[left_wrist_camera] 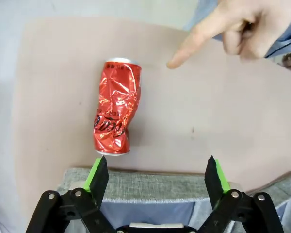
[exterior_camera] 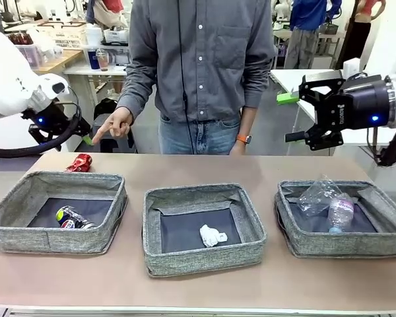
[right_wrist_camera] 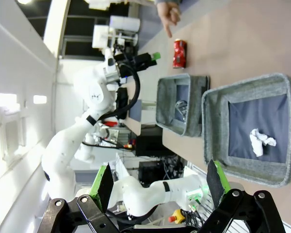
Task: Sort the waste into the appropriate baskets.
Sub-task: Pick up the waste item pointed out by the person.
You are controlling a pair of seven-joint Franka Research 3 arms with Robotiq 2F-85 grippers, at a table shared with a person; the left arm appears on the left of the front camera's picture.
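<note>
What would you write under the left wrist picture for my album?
Open left gripper hovers above a crushed red can lying on the table while a person's hand points at it.
</note>
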